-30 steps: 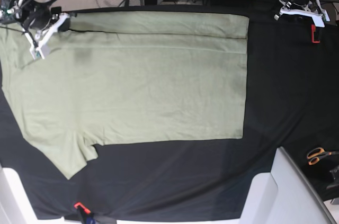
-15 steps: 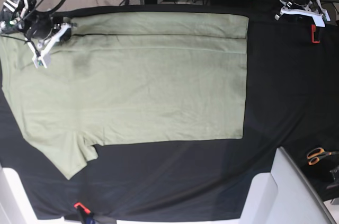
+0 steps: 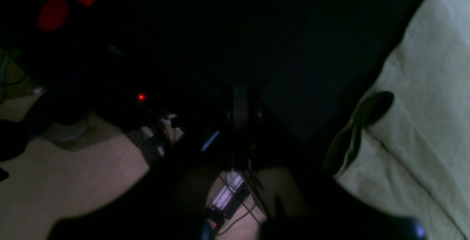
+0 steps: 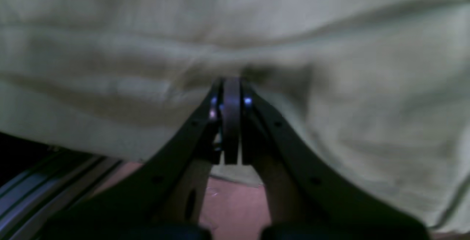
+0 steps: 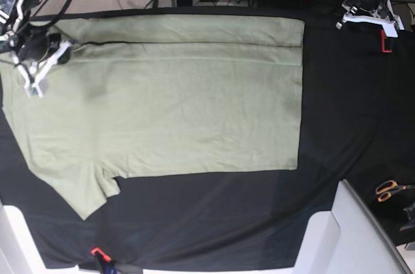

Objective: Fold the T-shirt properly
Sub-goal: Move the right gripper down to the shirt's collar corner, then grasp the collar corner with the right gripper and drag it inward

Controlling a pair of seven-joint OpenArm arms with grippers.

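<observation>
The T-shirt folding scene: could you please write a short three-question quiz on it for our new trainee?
1. True or false: the T-shirt is already folded into a small square.
2. Which arm is over the shirt? A) right gripper B) left gripper
3. Fill in: the orange-handled scissors lie on the black table cloth near its ____ edge in the base view.

Key: 1. False; it lies spread out, with only a strip along the far edge folded over and one sleeve showing. 2. A; the left one waits shut at the far corner, off the shirt. 3. Right.
</observation>
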